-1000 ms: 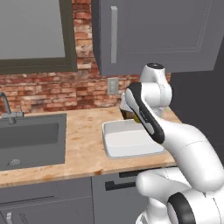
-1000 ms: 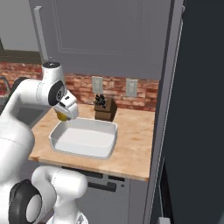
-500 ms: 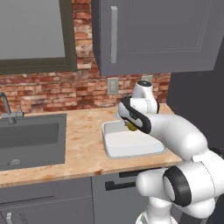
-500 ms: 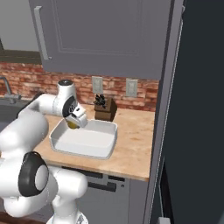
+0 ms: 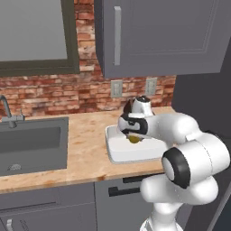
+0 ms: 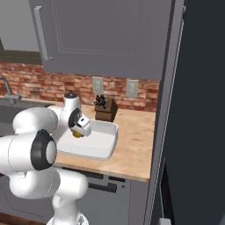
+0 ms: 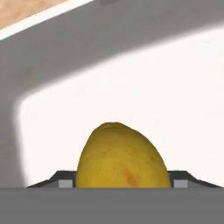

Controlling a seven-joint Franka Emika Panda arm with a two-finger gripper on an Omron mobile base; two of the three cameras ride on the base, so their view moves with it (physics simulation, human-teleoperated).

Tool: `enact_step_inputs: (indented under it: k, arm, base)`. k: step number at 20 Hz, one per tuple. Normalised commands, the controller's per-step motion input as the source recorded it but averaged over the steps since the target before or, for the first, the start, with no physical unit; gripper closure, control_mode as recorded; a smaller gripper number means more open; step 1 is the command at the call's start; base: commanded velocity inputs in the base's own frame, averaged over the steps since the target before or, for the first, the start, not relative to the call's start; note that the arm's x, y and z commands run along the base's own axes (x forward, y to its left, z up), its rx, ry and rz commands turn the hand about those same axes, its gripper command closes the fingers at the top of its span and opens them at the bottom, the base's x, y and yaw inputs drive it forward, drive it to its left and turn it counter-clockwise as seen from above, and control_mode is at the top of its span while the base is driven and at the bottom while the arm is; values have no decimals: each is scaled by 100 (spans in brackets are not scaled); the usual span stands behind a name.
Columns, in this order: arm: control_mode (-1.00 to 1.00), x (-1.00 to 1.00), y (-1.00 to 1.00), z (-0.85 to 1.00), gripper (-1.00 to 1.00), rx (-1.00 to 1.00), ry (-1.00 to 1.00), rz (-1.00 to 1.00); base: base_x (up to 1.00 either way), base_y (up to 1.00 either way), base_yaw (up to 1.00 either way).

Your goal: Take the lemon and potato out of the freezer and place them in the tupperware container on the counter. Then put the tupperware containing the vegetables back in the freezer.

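My gripper [image 5: 134, 139] hangs low inside the white tupperware container [image 5: 135, 157], shut on the lemon [image 5: 134, 140], a yellow fruit with a few brown flecks. The right base view shows the gripper [image 6: 78, 132] and lemon [image 6: 77, 133] over the container's left part [image 6: 103, 151]. In the hand view the lemon [image 7: 121, 157] sits between the fingertips [image 7: 65, 183], just above the tub's white floor, with the rim wall [image 7: 87, 52] beyond. The container rests on the beige counter [image 5: 85, 153]. The freezer's dark side [image 6: 202, 110] stands at the right. The potato is out of view.
A dark knife block [image 6: 105, 110] stands behind the container against the brick wall. The sink basin [image 5: 27, 144] and faucet [image 5: 9, 115] lie to the left. Grey wall cabinets [image 5: 158, 36] hang over the counter.
The arm has swung forward and down, carrying the lemon from high up near the container's front edge to low inside it. The gripper has stayed shut on the fruit.
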Motion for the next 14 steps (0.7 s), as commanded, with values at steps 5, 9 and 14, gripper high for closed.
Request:
enact_step_inputs:
  k: [5, 9, 14]
  arm:
    - [-100, 27, 0, -43, 100, 0, 0, 2]
    - [-100, 33, 0, -25, -100, 0, 0, 0]
    - [-100, 34, 0, -9, -100, 0, 0, 0]
  base:
    - [0, 0, 0]
    - [0, 0, 0]
    - [0, 0, 0]
